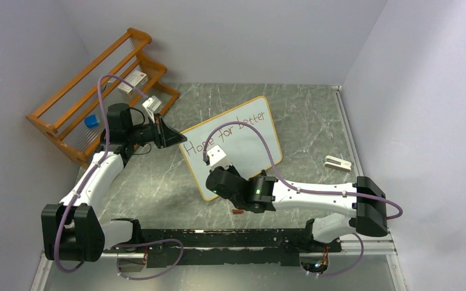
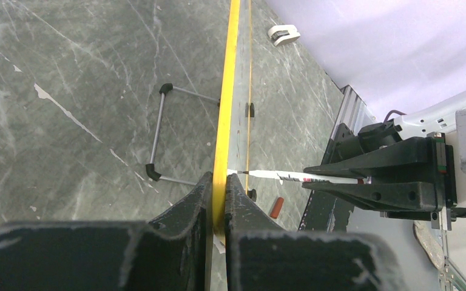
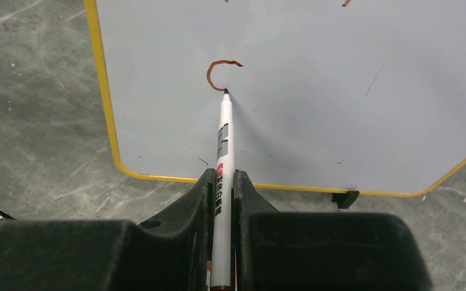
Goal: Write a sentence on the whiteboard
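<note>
The whiteboard (image 1: 252, 142) stands tilted mid-table, white with a yellow rim (image 2: 227, 91). The sentence (image 1: 224, 129) on it reads "Hope for better" in one slanted row. My left gripper (image 1: 171, 134) is shut on the board's left edge, one finger (image 2: 188, 206) on each side of the rim. My right gripper (image 3: 222, 182) is shut on a white marker (image 3: 224, 139). The marker's tip touches the board at the end of a small curved reddish stroke (image 3: 220, 68) near the lower left corner. The marker (image 2: 306, 177) also shows in the left wrist view.
A wooden rack (image 1: 67, 97) with a blue block (image 1: 91, 121) and white items stands at the back left. A white eraser-like piece (image 1: 338, 162) lies right of the board. A red cap (image 1: 238, 211) lies near my right wrist. The board's wire stand (image 2: 161, 130) is behind it.
</note>
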Available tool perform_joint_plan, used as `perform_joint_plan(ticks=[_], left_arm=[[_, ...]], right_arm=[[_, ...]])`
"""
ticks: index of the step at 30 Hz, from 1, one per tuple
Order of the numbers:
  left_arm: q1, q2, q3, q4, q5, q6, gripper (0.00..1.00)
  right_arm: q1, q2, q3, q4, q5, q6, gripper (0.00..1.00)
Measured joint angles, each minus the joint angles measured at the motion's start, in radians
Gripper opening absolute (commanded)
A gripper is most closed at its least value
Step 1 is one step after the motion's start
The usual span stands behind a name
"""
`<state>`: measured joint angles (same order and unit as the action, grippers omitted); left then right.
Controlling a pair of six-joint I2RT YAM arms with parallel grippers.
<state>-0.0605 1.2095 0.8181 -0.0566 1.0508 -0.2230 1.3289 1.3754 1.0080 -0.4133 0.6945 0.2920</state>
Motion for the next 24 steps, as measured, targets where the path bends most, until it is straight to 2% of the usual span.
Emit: perform_joint_plan(ticks=[24], left_arm=[[0.0,0.0,0.0,0.0,0.0,0.0,0.05]], right_arm=[[-0.002,-0.038,0.0,0.095,0.069,-0.042,0.0]])
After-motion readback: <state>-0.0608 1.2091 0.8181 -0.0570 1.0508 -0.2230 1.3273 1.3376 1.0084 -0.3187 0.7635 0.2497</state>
